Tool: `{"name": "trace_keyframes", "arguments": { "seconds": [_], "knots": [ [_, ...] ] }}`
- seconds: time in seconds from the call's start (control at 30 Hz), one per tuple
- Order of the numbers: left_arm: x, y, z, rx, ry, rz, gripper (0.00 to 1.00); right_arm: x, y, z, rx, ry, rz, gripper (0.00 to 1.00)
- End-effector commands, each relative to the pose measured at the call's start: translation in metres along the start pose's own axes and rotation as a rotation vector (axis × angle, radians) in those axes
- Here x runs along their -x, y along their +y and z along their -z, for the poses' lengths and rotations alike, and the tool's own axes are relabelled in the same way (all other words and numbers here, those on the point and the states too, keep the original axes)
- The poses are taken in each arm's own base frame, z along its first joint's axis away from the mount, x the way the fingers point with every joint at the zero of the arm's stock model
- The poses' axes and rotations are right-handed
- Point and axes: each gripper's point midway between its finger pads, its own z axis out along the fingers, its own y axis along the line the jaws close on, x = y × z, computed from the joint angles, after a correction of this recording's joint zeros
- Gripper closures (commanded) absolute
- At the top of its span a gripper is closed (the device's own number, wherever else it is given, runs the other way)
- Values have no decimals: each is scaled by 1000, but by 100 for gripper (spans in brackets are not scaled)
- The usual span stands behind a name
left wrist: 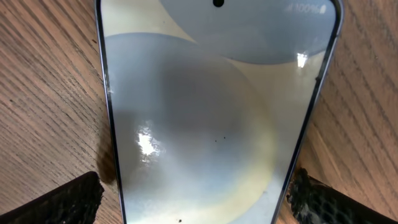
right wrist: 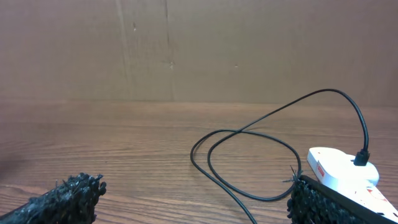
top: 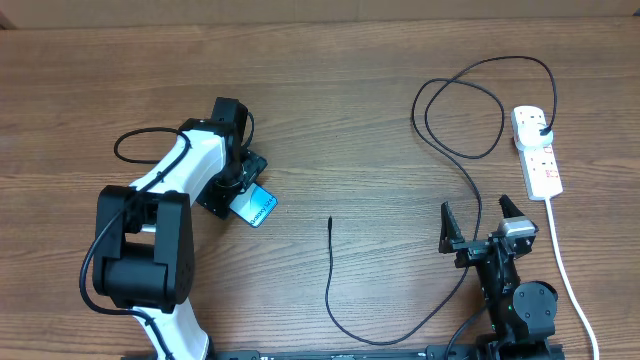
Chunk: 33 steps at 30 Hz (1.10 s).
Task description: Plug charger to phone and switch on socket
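The phone (top: 260, 208) lies flat on the wooden table, left of centre, partly under my left gripper (top: 245, 195). In the left wrist view the phone (left wrist: 211, 112) fills the frame between the two fingers of the left gripper (left wrist: 196, 205), which is open. The left finger stands apart from the phone's edge and the right finger is close to it. The charger cable (top: 332, 290) has its free tip (top: 330, 221) at mid table, and it loops to a black plug (top: 541, 128) in the socket (top: 537, 155). My right gripper (top: 478, 228) is open and empty.
The socket's white cord (top: 570, 275) runs down the right side past the right arm. In the right wrist view the cable loops (right wrist: 249, 134) lie ahead on the table, with the socket (right wrist: 339, 165) and the plug (right wrist: 360, 158) at the right. A brown cardboard wall (right wrist: 186, 50) stands behind.
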Motion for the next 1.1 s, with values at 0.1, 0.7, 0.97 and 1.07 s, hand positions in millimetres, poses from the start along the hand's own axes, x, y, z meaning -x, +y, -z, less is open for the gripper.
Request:
{"name": "trace_keyframes", "arguments": {
  "seconds": [0.1, 0.7, 0.97, 1.07],
  "knots": [
    [-2, 5, -21, 37, 37, -10, 0, -1, 2, 0, 9, -8, 5, 0],
    [-5, 15, -32, 54, 133, 9, 0, -1, 2, 0, 9, -7, 5, 0],
    [-1, 18, -32, 54, 143, 4, 0, -1, 2, 0, 9, -7, 5, 0],
    [-1, 18, -32, 53, 143, 4, 0, -1, 2, 0, 9, -8, 5, 0]
  ]
}}
